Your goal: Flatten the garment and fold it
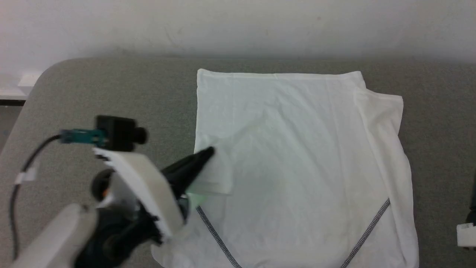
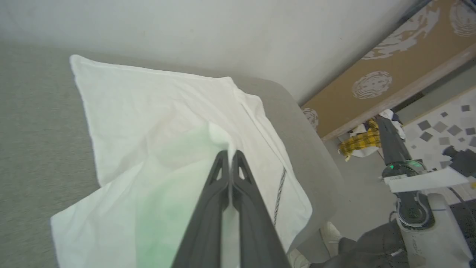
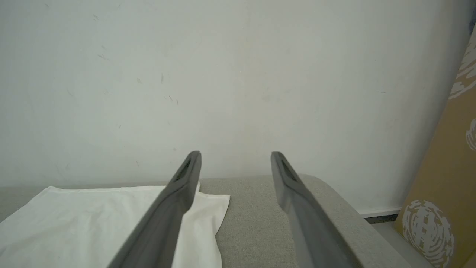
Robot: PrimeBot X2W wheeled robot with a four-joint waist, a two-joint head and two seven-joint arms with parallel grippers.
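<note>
The white garment [image 1: 297, 156] lies spread on the grey table [image 1: 122, 93], with dark zigzag seams near its front edge. My left gripper [image 1: 209, 152] is shut on a fold of the garment's left edge, lifting that flap over the cloth. In the left wrist view the two dark fingers [image 2: 223, 175] meet around the pinched garment [image 2: 148, 123]. My right gripper [image 3: 235, 156] stands open above the table's right end, nothing between its fingers, with the garment [image 3: 93, 219] lying to its left.
A white wall [image 1: 238, 26] runs behind the table. A brown patterned board [image 2: 390, 70] leans at the table's right, with yellow checked cloth [image 2: 362, 143] on the floor beside it. The table's left corner [image 1: 44, 78] is rounded.
</note>
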